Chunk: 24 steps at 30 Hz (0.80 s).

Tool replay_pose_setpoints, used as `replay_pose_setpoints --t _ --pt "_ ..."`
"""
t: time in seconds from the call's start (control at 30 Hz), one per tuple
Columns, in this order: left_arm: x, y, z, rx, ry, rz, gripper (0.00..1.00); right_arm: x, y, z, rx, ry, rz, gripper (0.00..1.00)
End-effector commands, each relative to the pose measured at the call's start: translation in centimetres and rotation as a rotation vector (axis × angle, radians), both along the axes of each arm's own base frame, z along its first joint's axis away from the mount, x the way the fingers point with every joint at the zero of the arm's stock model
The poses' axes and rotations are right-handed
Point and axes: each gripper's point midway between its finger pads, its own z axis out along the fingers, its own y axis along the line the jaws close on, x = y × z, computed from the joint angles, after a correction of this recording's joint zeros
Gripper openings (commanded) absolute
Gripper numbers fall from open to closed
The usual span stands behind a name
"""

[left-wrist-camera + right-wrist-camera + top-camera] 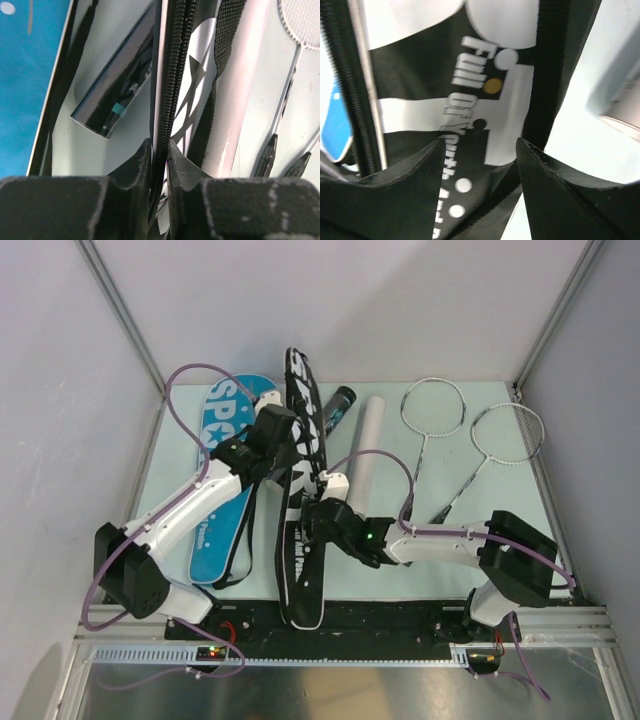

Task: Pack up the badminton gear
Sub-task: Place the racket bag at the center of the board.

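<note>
**A:** What does the overhead view give that the wrist cameras don't?

**B:** The layout. The black racket cover (298,580) stands on its long edge down the middle of the desk (510,490). The blue racket cover (220,540) lies flat just to its left. On its right lie the black teal-printed tube (338,405) and the white tube (365,450), with two silver rackets (433,405) further right.

**A:** And the arms?

**B:** The left arm reaches forward and inward, its wrist raised at the black cover's upper edge. The right arm stretches low and leftward across the desk to the cover's right face.

**A:** What do the wrist views add?

**B:** The grips. The left end effector (160,155) has its fingers (137,167) nearly together, pinching the cover's zip (170,75). The right end effector (479,145) is partly open and grips nothing. The cover's printed side fills the space beyond its fingers (555,185), and I can't tell whether they touch it.

**A:** How does that cover look close up?

**B:** It is black with white panels and the white lettering "Full Of Youth". There is a yellow dot in the print, and a black strap (550,75) runs alongside.
</note>
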Motion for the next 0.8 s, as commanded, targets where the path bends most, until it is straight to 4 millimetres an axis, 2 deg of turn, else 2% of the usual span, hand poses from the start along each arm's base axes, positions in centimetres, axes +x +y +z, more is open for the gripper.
replay_pose_setpoints --t 0.0,0.2,0.33,0.4,0.5,0.63,0.77 --pt "-0.3 -2.2 -1.0 -0.022 0.041 -0.105 0.25 1.6 -2.3 -2.1 0.006 0.051 -0.056 0.63" --pt "-1.4 -2.8 -3.2 0.025 0.089 -0.225 0.52 2.1 -3.5 -4.3 0.03 0.098 -0.018 0.63" --pt "-2.9 -2.5 -5.1 0.065 0.122 -0.322 0.57 2.4 -4.0 -5.0 0.043 0.109 -0.007 0.62" --pt "-3.5 -1.3 -5.8 0.088 0.126 -0.325 0.58 2.5 -4.3 -5.2 0.044 0.112 -0.008 0.61" --pt "-4.3 1.6 -7.6 0.076 0.162 -0.269 0.56 2.5 -4.5 -5.4 0.051 0.118 -0.005 0.6" --pt "-5.6 4.3 -9.2 -0.082 0.199 -0.206 0.53 2.5 -4.2 -4.7 0.086 0.127 -0.032 0.59" --pt "-5.8 8.3 -7.3 -0.101 0.09 -0.075 0.58 2.7 -3.7 -2.9 0.102 0.109 -0.165 0.61"
